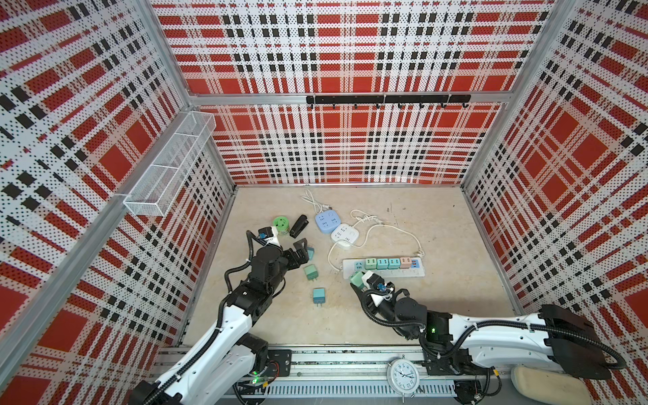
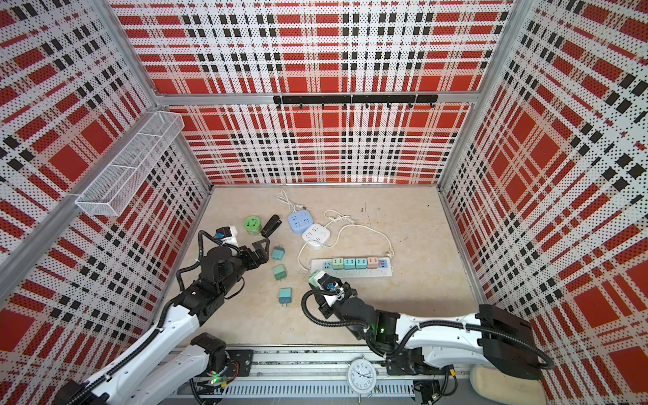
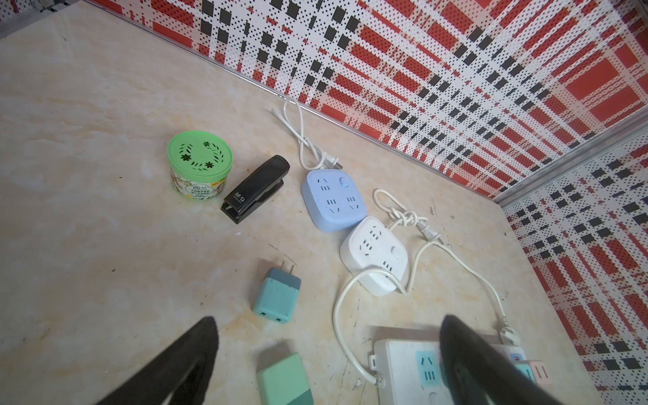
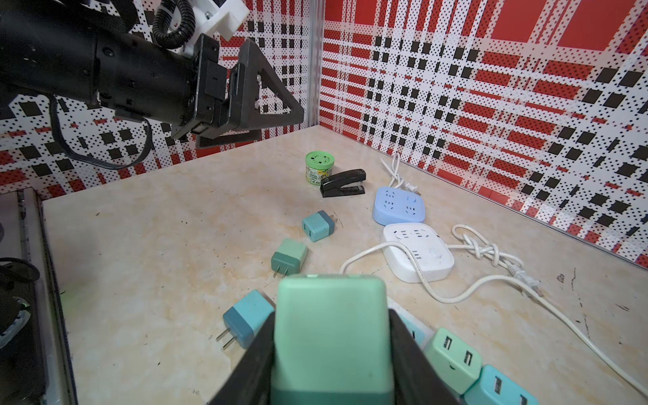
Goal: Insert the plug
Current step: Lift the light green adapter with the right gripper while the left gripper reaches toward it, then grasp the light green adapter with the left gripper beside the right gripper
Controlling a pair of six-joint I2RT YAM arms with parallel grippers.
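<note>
Plug (image 4: 329,329) sits clamped in our right gripper (image 4: 331,314) beside the power strip (image 1: 385,274) for insertion; left gripper (image 3: 329,322) gapes empty

Right wrist view: mint plug (image 4: 331,336) fills the foreground, prong end cut off by the frame edge. It and the right gripper (image 4: 331,317) hide most of the power strip (image 4: 420,326). In both top views the wrist camera (image 1: 376,281) covers one of that gripper's fingertips. Left wrist view: strip cut by frame edge, green plug (image 3: 284,380) blurred and cropped. Tin (image 3: 199,164) label unreadable.
</note>
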